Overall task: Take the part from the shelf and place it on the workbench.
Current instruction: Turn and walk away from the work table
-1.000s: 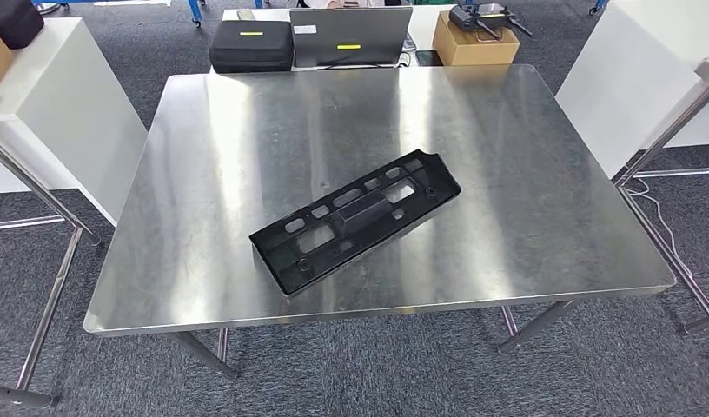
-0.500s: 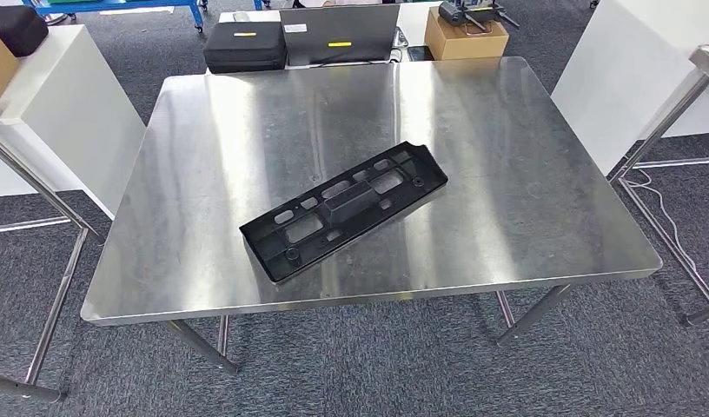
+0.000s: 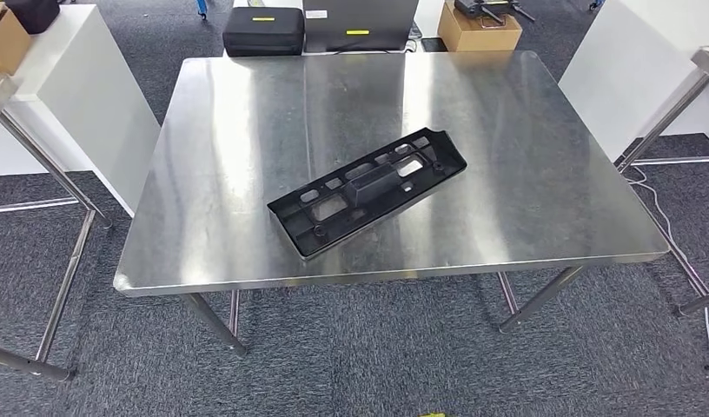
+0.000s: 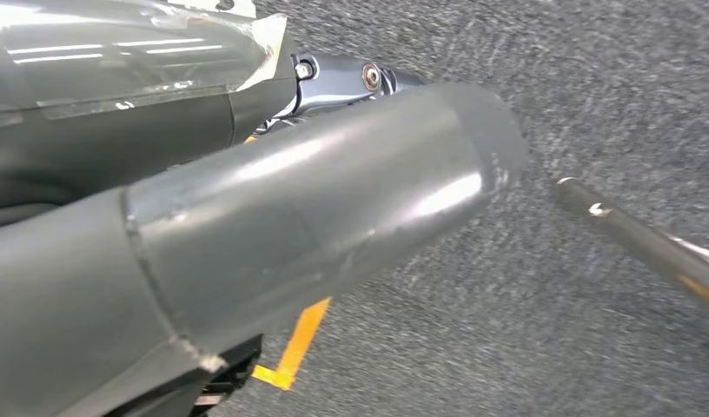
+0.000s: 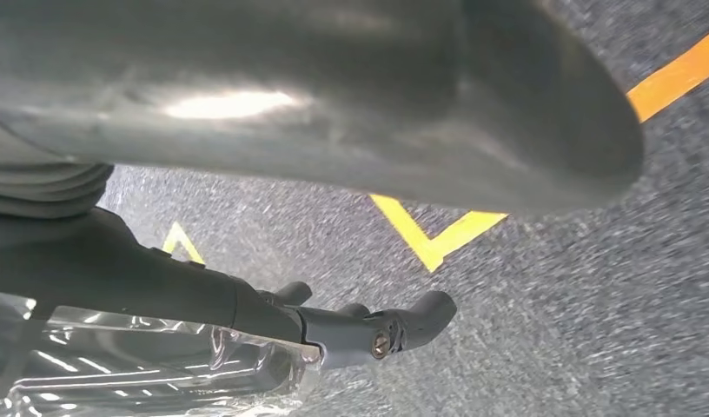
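Note:
The black plastic part (image 3: pixel 368 191), a long flat panel with several cut-outs, lies at a slant on the steel workbench (image 3: pixel 525 174), a little nearer the front edge than the middle. Nothing touches it. My left hand (image 4: pixel 316 217) hangs over grey carpet; its thick grey thumb is near the camera and holds nothing. My right hand (image 5: pixel 290 104) also hangs above the carpet, its darker fingers (image 5: pixel 394 326) stretched out apart from the thumb, with nothing in them.
A white cabinet (image 3: pixel 73 95) and a steel frame leg (image 3: pixel 47 174) stand at the left. At the right are a white panel (image 3: pixel 629 61) and another steel leg (image 3: pixel 664 122). Beyond the workbench sit a black case (image 3: pixel 264 30) and a cardboard box (image 3: pixel 480 30). Yellow floor tape (image 5: pixel 429 239) marks the carpet.
The whole head picture has shifted, so the camera moved: the workbench now sits slightly farther off and to the right. The part keeps its place on the workbench.

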